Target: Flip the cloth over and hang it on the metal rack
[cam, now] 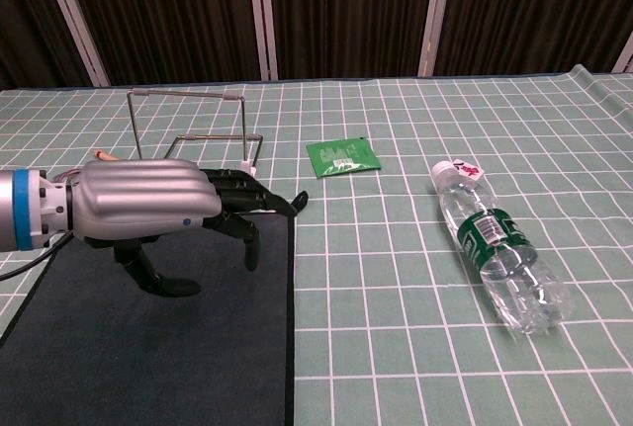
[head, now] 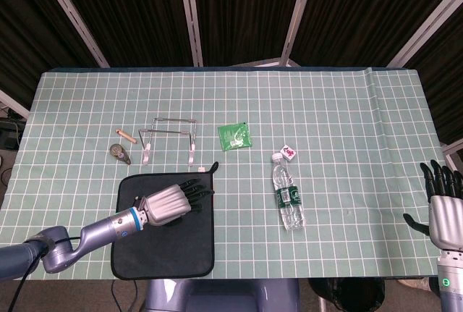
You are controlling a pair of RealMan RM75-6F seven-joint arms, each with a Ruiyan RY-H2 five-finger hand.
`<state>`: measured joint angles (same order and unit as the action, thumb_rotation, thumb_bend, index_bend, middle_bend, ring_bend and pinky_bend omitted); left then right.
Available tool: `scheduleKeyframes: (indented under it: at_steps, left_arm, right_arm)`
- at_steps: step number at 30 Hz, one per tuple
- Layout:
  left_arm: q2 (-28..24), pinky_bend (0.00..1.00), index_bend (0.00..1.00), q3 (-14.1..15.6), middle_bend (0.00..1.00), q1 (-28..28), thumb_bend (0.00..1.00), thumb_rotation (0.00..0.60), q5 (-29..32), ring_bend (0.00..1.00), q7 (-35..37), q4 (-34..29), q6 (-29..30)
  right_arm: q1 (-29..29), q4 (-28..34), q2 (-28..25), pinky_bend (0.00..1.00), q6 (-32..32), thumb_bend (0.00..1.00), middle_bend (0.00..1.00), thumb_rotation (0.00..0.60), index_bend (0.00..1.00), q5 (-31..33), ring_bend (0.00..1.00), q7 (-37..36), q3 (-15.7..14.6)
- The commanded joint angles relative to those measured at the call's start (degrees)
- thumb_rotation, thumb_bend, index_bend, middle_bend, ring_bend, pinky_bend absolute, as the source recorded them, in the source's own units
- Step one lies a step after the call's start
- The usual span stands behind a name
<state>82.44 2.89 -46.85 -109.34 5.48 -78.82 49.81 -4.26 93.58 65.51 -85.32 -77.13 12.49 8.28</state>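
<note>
Left hand (head: 168, 203), silver-backed with black fingers, hovers palm down over the far right part of the dark grey square cloth with black edging (head: 155, 250), its fingers spread and slightly curled, holding nothing; whether the fingertips touch the fabric I cannot tell. Directly ahead of those fingertips lies the cloth's far right corner with its small black hanging loop (cam: 300, 199), so the nearest thing to take hold of is straight forward and a little to the right of the hand. Most of the cloth lies flat beneath and behind the hand, toward the robot. Beyond the corner, ahead and slightly left of the hand, stands the thin metal wire rack on white feet (cam: 188, 134), its top bar running side to side, parallel to the cloth's far edge. This hand is plainly the nearer one. Right hand (head: 445, 207) waits far off at the table's right edge, fingers apart and empty, well away from both cloth and rack.
</note>
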Motion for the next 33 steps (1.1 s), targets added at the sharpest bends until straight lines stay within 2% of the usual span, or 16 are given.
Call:
scheduleKeyframes:
  at_steps: [1, 14, 33]
  left_arm:
    - [1.36, 0.00, 0.36, 0.34, 0.00, -0.98, 0.40, 0.600, 0.34, 0.00, -0.23, 0.72, -0.71]
    - [8.34, 0.00, 0.37, 0.44, 0.00, -4.13, 0.44, 0.600, 3.28, 0.00, -4.23, 4.43, -3.80]
    - [12.96, 0.00, 0.40, 1.24, 0.00, -5.55, 0.45, 0.600, 7.10, 0.00, -6.84, 8.49, -4.93]
  right_arm:
    - [-0.09, -0.06, -0.12, 0.00, 0.26, 0.00, 0.00, 0.600, 0.00, 0.22, 0.00, -0.16, 0.07]
    - [-0.22, -0.48, -0.46, 0.00, 1.06, 0.00, 0.00, 0.600, 0.00, 1.02, 0.00, -0.76, 0.00]
    - [0.18, -0.32, -1.60, 0.00, 0.61, 0.00, 0.00, 0.600, 0.00, 0.83, 0.00, -2.63, -0.01]
